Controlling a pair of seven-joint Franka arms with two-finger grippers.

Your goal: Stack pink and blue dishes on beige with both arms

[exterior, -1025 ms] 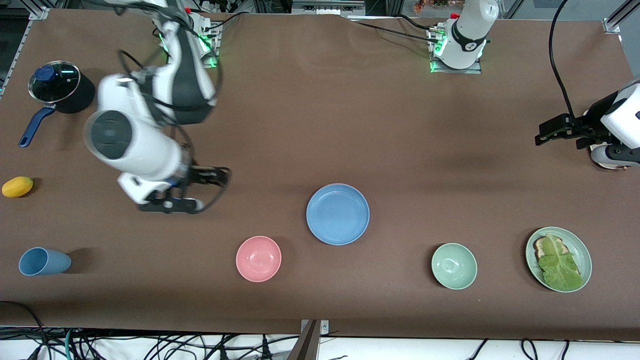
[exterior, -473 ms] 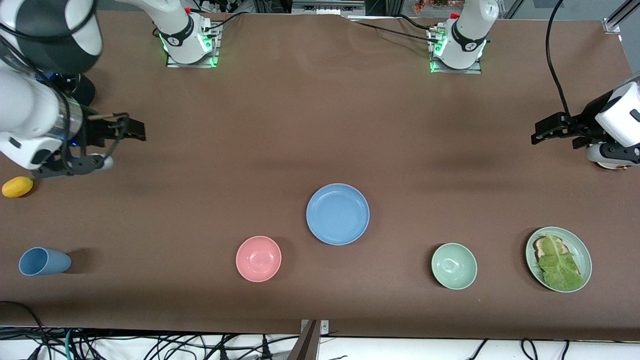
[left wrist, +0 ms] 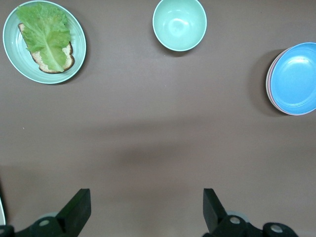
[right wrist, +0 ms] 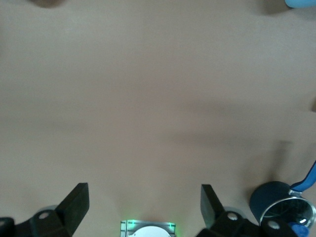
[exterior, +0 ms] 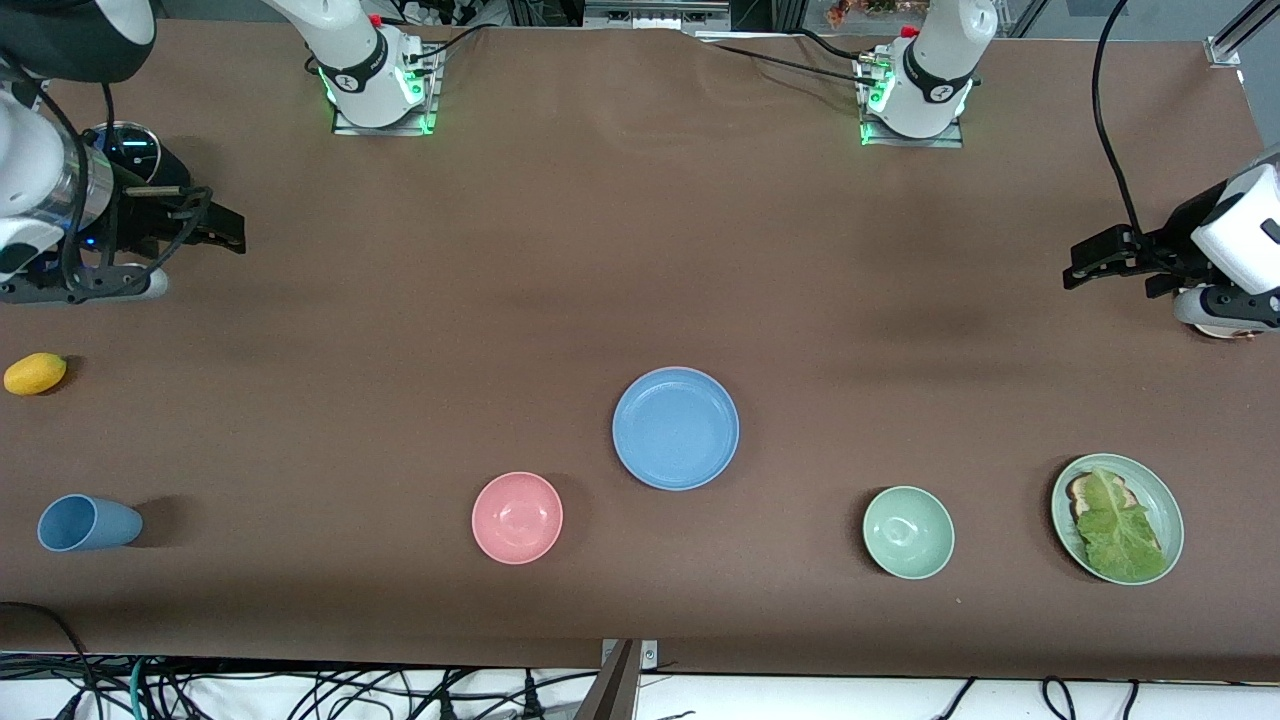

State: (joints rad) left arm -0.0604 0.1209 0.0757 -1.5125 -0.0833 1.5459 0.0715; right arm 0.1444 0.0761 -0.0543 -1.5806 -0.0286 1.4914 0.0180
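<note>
The blue plate (exterior: 676, 428) lies flat near the table's middle, on top of a stack. In the left wrist view, a thin pink rim (left wrist: 268, 81) of the pink plate peeks out under the blue plate (left wrist: 295, 78). The beige plate is hidden; I cannot tell whether it lies under them. My right gripper (exterior: 226, 232) hangs open and empty over bare table beside the pot, at the right arm's end. My left gripper (exterior: 1084, 263) waits open and empty over bare table at the left arm's end. Both wrist views show wide-spread fingers (left wrist: 79, 207) (right wrist: 76, 203) with only tabletop between them.
A pink bowl (exterior: 517, 517) and a green bowl (exterior: 908, 532) sit nearer the front camera than the stack. A lettuce plate (exterior: 1160, 500) is at the left arm's end. A blue cup (exterior: 88, 523), lemon (exterior: 35, 373) and lidded pot (exterior: 120, 170) are at the right arm's end.
The right arm has swung from near the table's middle out to its own end, stopping beside the pot. The left arm has barely moved. The plates stay put.
</note>
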